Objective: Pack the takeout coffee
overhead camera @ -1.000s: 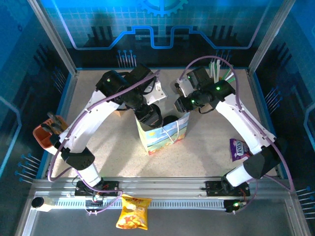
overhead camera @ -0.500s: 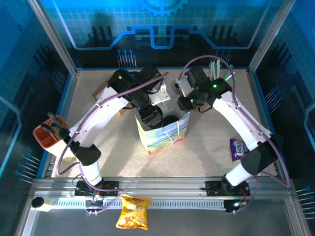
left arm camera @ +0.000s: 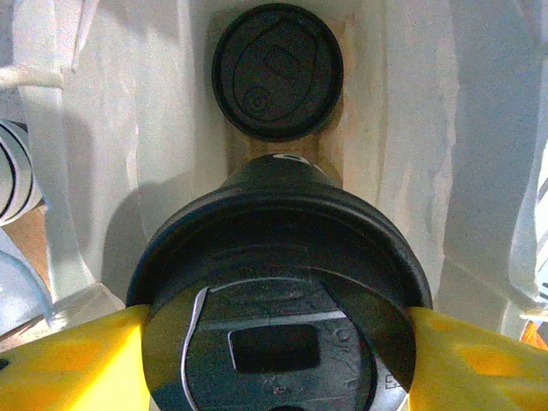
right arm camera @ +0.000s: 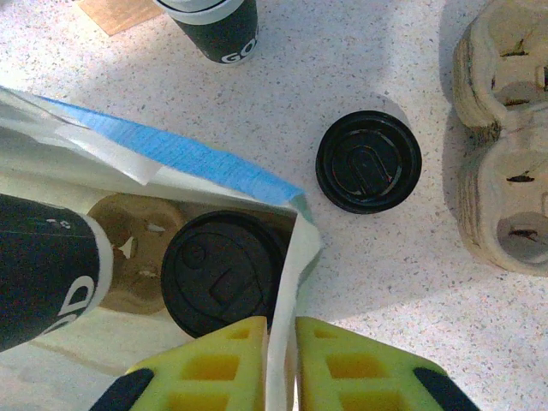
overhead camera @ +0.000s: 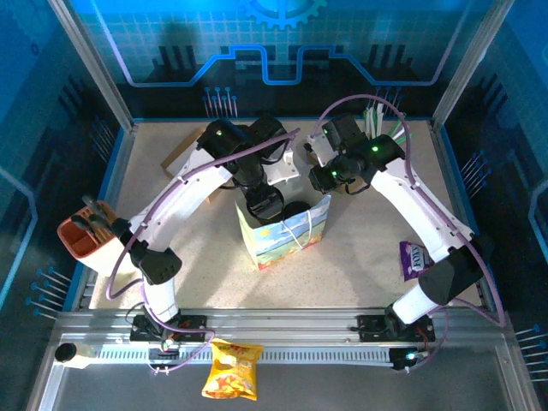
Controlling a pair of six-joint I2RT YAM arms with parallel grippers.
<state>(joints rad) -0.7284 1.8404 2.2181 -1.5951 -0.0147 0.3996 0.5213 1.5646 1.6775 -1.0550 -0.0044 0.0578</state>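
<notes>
A yellow snack bag (overhead camera: 233, 369) lies on the near rail, a purple candy packet (overhead camera: 414, 258) at the bench's (overhead camera: 360, 248) right edge, an orange utensil holder (overhead camera: 86, 231) at its left, and a pulp cup tray (right arm camera: 505, 145) and brown cardboard piece (overhead camera: 175, 157) farther back.

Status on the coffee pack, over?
Left claw shut on takeout coffee, over open paper bag. Right claw pinching bag wall. One lidded cup sits in the bag's carrier; free slot beside it.

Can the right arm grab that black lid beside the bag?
Probably not right now: its fingers are pinched shut on the bag's edge. The lid itself sits uncovered, with nothing over it.
</notes>
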